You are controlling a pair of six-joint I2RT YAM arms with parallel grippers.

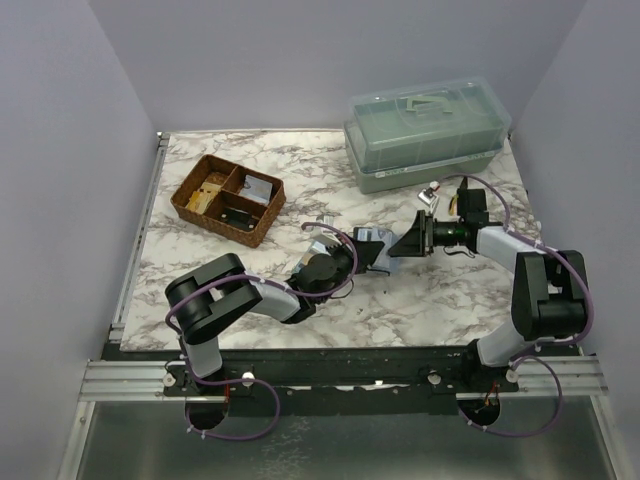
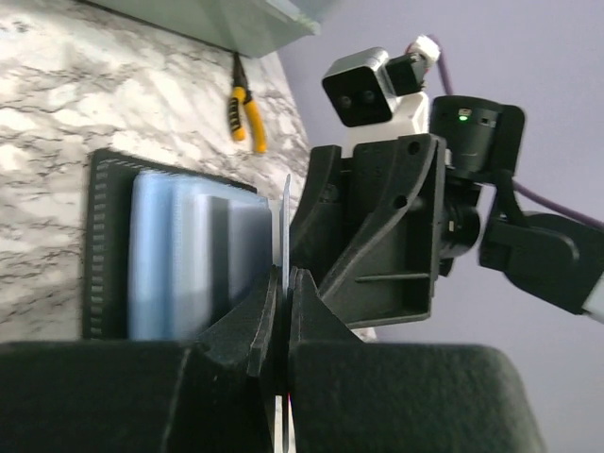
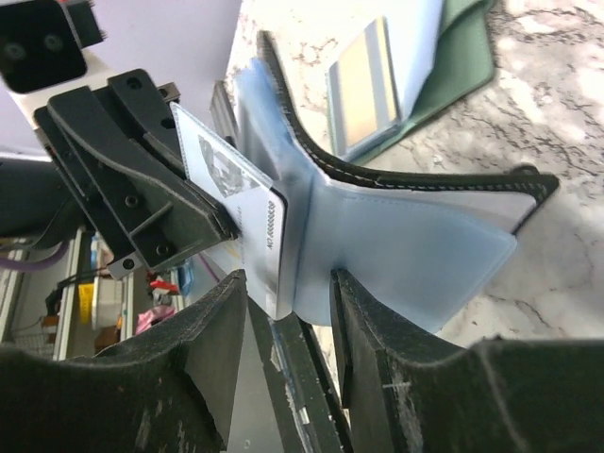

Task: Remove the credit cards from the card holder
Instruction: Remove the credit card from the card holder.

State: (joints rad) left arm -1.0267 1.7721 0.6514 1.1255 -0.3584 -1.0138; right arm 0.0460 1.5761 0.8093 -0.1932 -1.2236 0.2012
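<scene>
Pale lilac walls close in a white, grey-veined marble bench [image 1: 420, 310]. A brown wicker divided tray [image 1: 184, 203] sits at its far left, and a translucent green lidded plastic box [image 1: 425, 135] at its far right. Small yellow-handled pliers [image 2: 243, 118] lie just in front of the box.

Near the middle of the bench, where the two arms meet, is the small black rectangular card holder [image 3: 425, 236]. It is spread open, with stitched black covers outside and pale blue, glossy plastic sleeves fanning out inside. One cover is held well above the marble and the other curves up.

A thin white credit card [image 3: 231, 189], with a small picture and a line of print on its face, sticks out of the sleeves. The left fingers [image 2: 260, 321] are pressed together on its free end. From the left wrist the card shows only as an edge-on sliver between them, with the open holder just beyond.

The right fingers [image 3: 212, 349] stand apart. They straddle the lower corner of the card and the edge of a blue sleeve, clamping neither.
</scene>
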